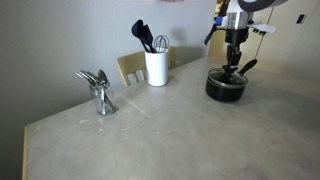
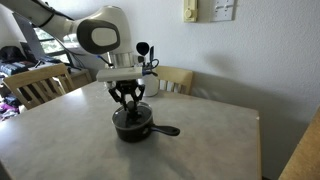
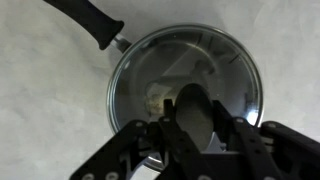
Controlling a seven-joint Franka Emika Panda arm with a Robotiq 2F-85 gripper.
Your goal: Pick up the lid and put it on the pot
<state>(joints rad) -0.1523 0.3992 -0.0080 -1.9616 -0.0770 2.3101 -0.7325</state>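
Observation:
The pot (image 1: 226,88) is a small black saucepan on the grey table, and it also shows in an exterior view (image 2: 132,127) with its long handle (image 2: 165,129) pointing sideways. In the wrist view the handle (image 3: 85,22) runs to the upper left. The lid (image 3: 200,60), clear glass with a metal rim, lies over the pot's mouth. My gripper (image 3: 198,125) comes straight down over it, its fingers closed against both sides of the black knob. The gripper shows in both exterior views (image 1: 234,66) (image 2: 129,106), just above the pot.
A white utensil holder (image 1: 156,66) with black tools stands at the table's back. A metal holder with spoons (image 1: 101,95) stands further along. Wooden chairs (image 2: 40,85) (image 2: 175,78) stand round the table. A wall is close behind.

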